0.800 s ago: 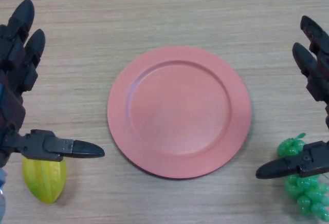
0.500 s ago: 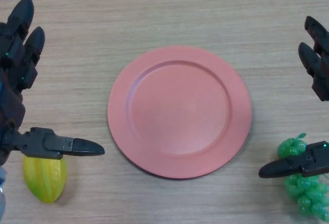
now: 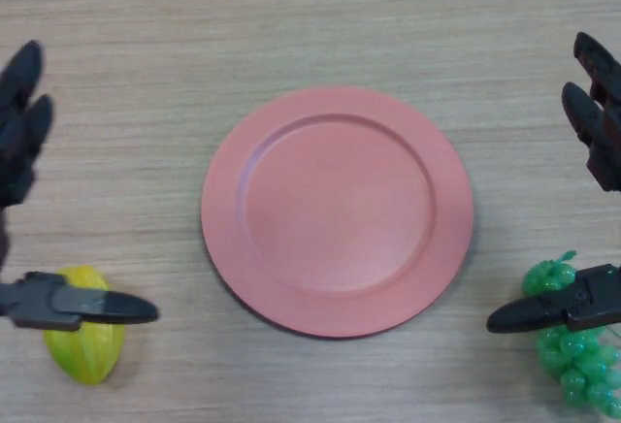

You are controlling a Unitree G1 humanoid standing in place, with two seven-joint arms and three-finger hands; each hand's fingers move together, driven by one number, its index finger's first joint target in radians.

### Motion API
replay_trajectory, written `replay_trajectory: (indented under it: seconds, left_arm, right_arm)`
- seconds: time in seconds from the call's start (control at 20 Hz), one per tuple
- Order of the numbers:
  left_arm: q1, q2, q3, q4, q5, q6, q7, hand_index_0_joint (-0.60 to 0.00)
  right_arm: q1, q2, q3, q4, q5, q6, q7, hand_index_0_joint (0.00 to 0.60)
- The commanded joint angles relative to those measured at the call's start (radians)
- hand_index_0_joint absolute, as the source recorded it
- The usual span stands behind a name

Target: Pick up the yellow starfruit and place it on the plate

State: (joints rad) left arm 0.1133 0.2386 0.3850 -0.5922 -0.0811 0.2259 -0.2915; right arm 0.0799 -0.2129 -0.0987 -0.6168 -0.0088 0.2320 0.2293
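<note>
Nothing is done yet: my left hand point(image 3: 21, 151) hangs open, thumb over the starfruit point(image 3: 82, 341) lying ungrasped beneath it, the plate point(image 3: 233, 248) bare to its right.

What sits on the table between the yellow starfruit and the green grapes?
In the head view, the pink plate lies between them, with nothing on it. The starfruit is at lower left under the left hand's thumb; the grapes are at lower right.

One plate point(image 3: 338, 117), one starfruit point(image 3: 82, 353), one grape bunch point(image 3: 571, 360), two robot hands: left point(image 3: 19, 137), right point(image 3: 594, 132).
</note>
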Motion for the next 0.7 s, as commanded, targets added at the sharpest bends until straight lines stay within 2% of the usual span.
replay_trajectory:
  seconds: [0.05,0.1,0.2,0.45,0.7]
  left_arm:
    - [0.022,0.021,0.086,-0.021,0.061,-0.184,-0.06,0.0]
    - [0.026,0.01,0.088,0.003,0.085,-0.232,-0.055,0.0]
    - [0.047,0.015,0.127,0.022,0.121,-0.234,-0.073,0.0]
    - [0.079,0.018,0.173,0.133,0.352,-0.377,-0.099,0.0]
    - [0.099,0.021,0.165,0.195,0.502,-0.387,-0.125,0.0]
  right_arm:
    - [-0.044,-0.027,-0.018,-0.034,0.021,-0.11,-0.025,0.0]
    - [-0.048,-0.028,-0.014,-0.029,0.022,-0.11,-0.026,0.0]
    - [-0.065,-0.029,0.001,-0.012,0.028,-0.109,-0.029,0.0]
    - [-0.097,-0.028,0.027,0.027,0.036,-0.119,-0.038,0.0]
    - [-0.101,-0.029,0.03,0.028,0.042,-0.117,-0.046,0.0]
